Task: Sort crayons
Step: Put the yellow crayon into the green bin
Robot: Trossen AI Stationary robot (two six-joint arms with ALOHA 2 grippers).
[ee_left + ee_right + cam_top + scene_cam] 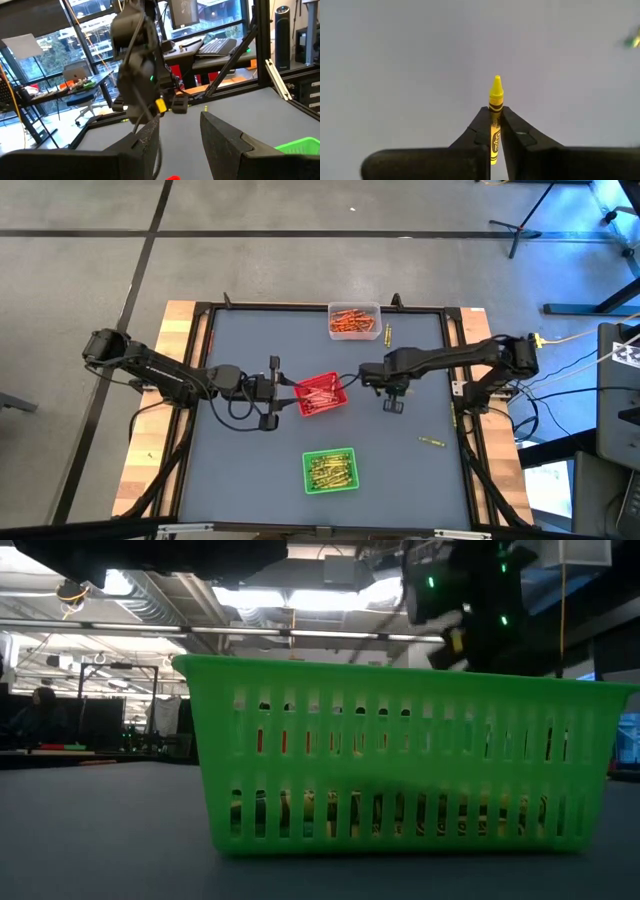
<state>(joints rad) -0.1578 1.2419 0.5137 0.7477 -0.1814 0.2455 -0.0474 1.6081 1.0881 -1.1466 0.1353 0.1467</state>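
Note:
My right gripper (pixel 494 112) (pixel 393 402) hangs over the table's middle, right of the red tray (pixel 340 402), shut on a yellow crayon (pixel 496 92). The red tray rests on the table and holds red crayons (pixel 318 393). My left gripper (pixel 180 120) (pixel 288 386) is held level over that tray's left edge. Its fingers are apart, with bare table showing between the tips and a bit of red (pixel 172 177) below them. A green tray (pixel 306 458) of yellow-green crayons (pixel 330 472) sits near the front edge. A clear tray (pixel 376 308) of orange crayons (pixel 352 321) stands at the far edge. My right gripper pinches the yellow crayon's wrapped body (pixel 495 122) between its two fingers, which point down from above. The pointed end (pixel 496 82) sticks out past the fingers. The crayon is lifted clear of the table.
Loose crayons lie on the grey mat: one beside the clear tray (pixel 388 332), one toward the right edge (pixel 432 442), and one at the edge of the right wrist view (pixel 634 42). The green tray (pixel 400 755) fills the low view. Black frame rails (pixel 458 360) border the mat.

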